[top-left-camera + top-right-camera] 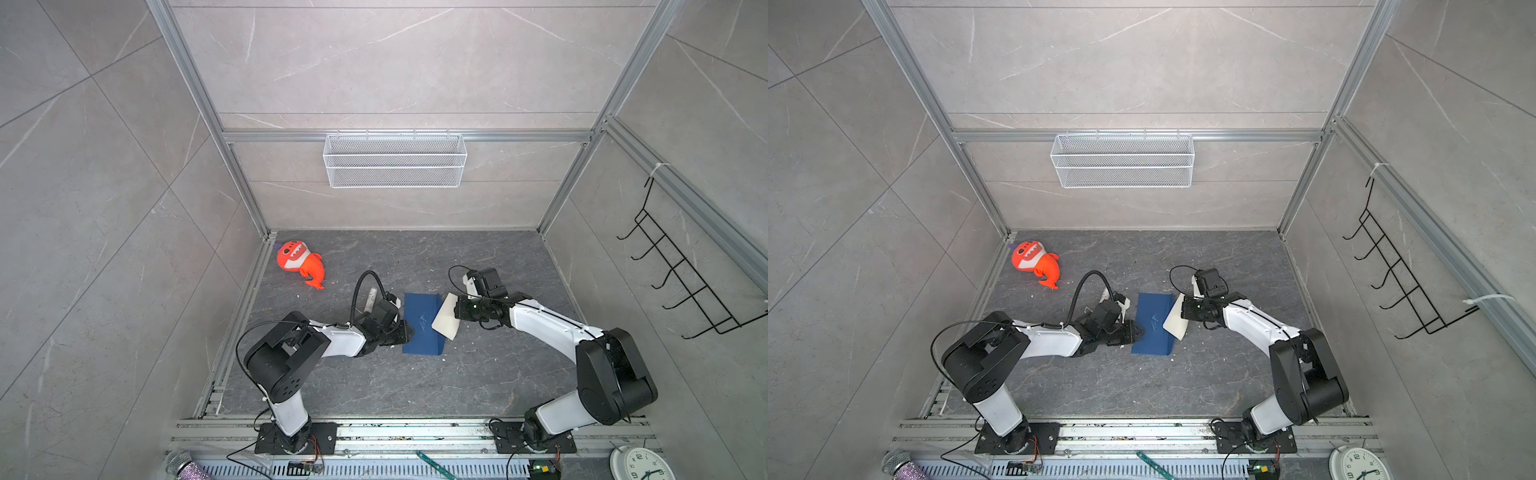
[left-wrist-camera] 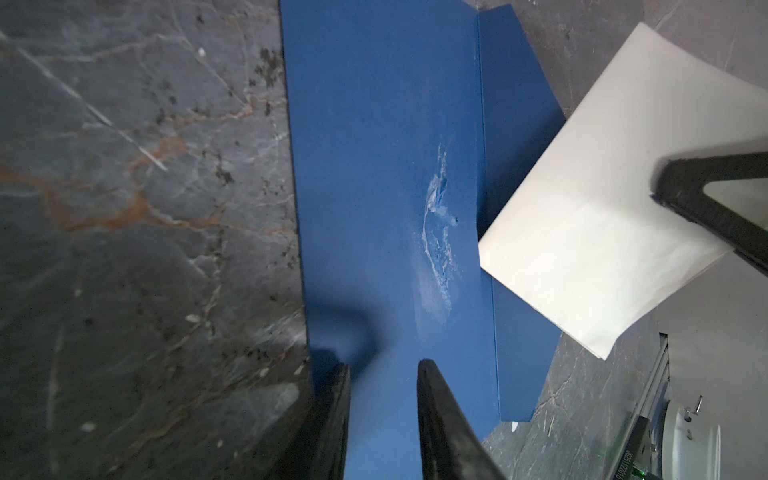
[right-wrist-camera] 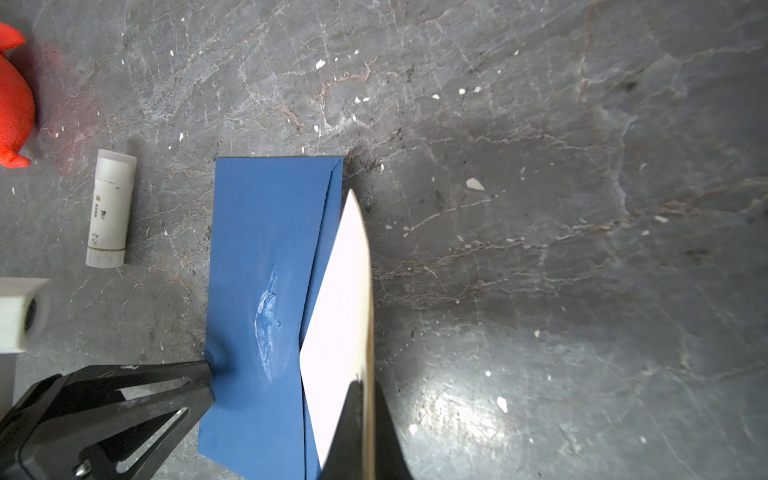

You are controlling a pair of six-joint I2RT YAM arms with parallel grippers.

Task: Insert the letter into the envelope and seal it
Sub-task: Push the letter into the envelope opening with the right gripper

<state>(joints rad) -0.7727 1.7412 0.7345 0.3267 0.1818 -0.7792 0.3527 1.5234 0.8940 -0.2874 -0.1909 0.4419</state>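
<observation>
I have the right pincer (image 3: 365, 388) pressed together on the letter (image 3: 340, 299). It pinches the sheet by its near edge, so the free part juts out ahead of the tips and hangs tilted, clear of the table. I carry it that way so that its leading corner can be steered. That corner now sits over the open flap, right at the fold where the envelope (image 2: 386, 166) has its mouth. The letter is not yet inside.

The envelope lies flat between the two pincers, its flap spread toward the right pincer. The left pincer (image 2: 384, 368) comes at it from the opposite long edge. Its jaws are drawn in part-way with a gap between them, one tip at the paper's edge and the other on its face. The paper lies smooth at that tip in the right wrist view. I judge this arm is there to pin the envelope so it will not slide when the letter pushes in. I cannot tell whether it truly has hold of the paper.

The glue stick (image 3: 110, 208) lies out beyond the left pincer, untouched, so sealing is yet to come.
</observation>
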